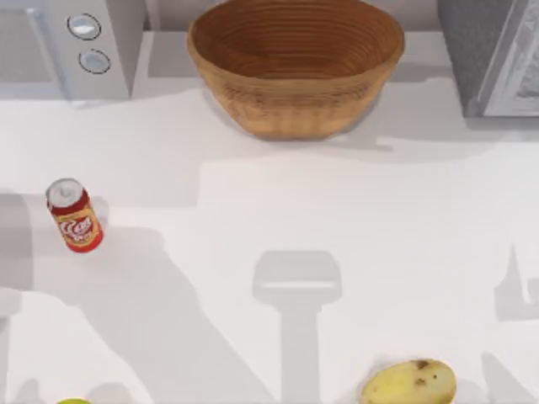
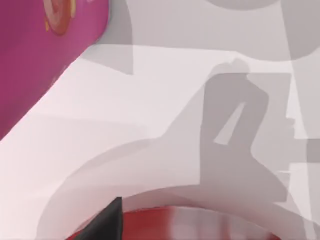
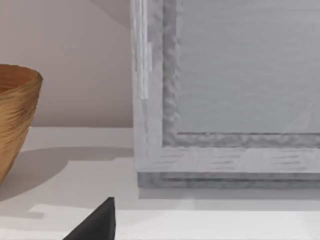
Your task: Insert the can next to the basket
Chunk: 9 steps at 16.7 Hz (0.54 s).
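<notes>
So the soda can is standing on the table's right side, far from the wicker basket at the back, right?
Not quite: the soda can stands on the table's left side, as the top view shows. The rest holds: it is far from the wicker basket at the back.

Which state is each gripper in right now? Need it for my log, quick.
Left gripper: cannot be told; one dark fingertip shows, above a red rounded surface.
Right gripper: cannot be told; one dark fingertip shows.

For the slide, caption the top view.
Soda can stands at table's left, wicker basket at back centre, potato at front.
</notes>
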Motion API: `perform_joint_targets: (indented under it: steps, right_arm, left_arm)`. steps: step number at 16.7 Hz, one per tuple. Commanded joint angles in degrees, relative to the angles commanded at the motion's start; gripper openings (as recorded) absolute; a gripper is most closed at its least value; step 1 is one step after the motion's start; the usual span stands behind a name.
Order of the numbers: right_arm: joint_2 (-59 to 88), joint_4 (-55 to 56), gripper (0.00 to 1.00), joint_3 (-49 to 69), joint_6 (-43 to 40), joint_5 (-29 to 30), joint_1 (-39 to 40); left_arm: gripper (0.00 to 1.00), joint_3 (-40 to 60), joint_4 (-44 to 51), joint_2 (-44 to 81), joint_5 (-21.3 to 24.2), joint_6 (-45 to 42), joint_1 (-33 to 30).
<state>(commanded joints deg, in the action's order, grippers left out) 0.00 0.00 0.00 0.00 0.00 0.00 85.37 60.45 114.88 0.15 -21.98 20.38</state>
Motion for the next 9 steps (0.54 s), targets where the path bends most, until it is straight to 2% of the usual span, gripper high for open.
perform_joint_targets:
  steps: [9]
  right_arm:
    - [0.00,0.00,1.00,0.00,0.00,0.00,0.00]
  left_arm:
    - [1.00,6.69,8.47,-1.78,-0.01,0.09,-0.07]
